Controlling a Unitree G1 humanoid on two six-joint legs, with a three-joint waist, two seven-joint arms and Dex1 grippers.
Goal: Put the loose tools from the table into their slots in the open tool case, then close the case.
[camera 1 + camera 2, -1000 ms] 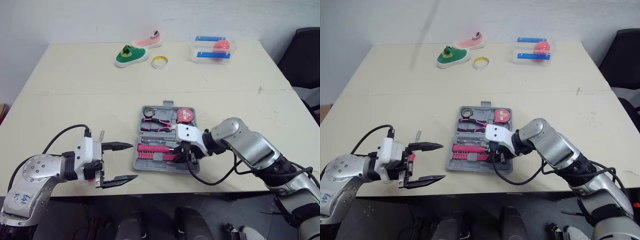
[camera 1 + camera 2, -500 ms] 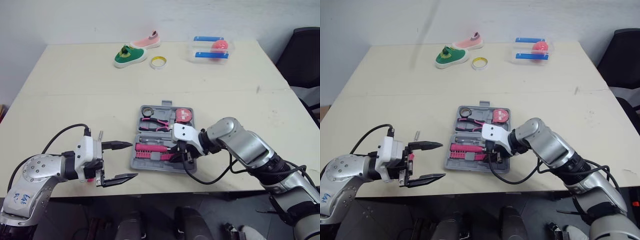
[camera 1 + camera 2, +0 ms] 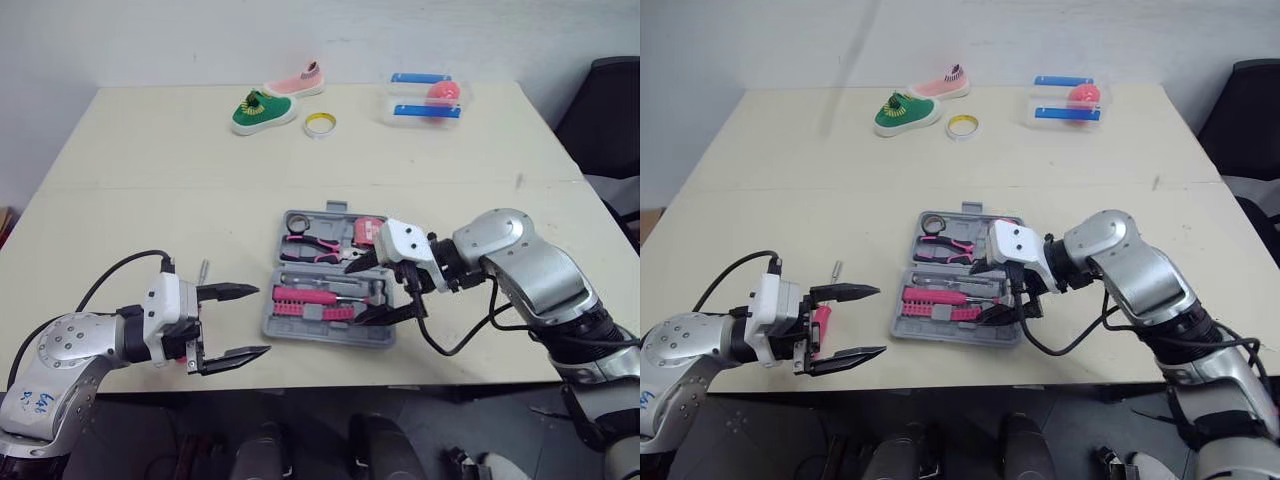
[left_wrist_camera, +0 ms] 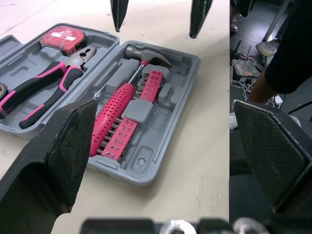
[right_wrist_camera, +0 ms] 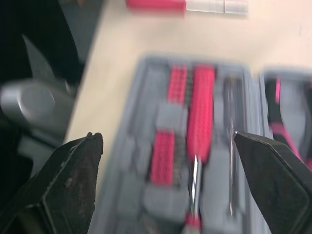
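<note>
**A:** Head views first. Where are we?

**B:** The tool case point(image 3: 300, 335) lies open flat near the front edge of the worktop point(image 3: 150, 190). The right end effector point(image 3: 355, 293) hangs over its near half, spread wide and holding nothing. The left end effector point(image 3: 262, 320) sits just left of the case, equally spread and empty.

**A:** Anything loose?

**B:** One pink-handled tool with a metal shaft point(image 3: 203, 270), on the worktop beside the left end effector. I'd judge we're between tools. Next comes closing the right end effector at the hammer's end of the case, then pinching that loose tool (it's thin, so a low, square approach), seating it, then folding the case shut.

**A:** Left wrist view?

**B:** It gives the slot detail the head views lack. The hammer point(image 4: 146, 54) and pink bit strips are seated in the near half, the pliers point(image 4: 48, 87) and tape measure point(image 4: 66, 36) in the far half.

**A:** Right wrist?

**B:** Blurred. The hammer lies between its parted fingers point(image 5: 63, 180), and they aren't touching it.
</note>
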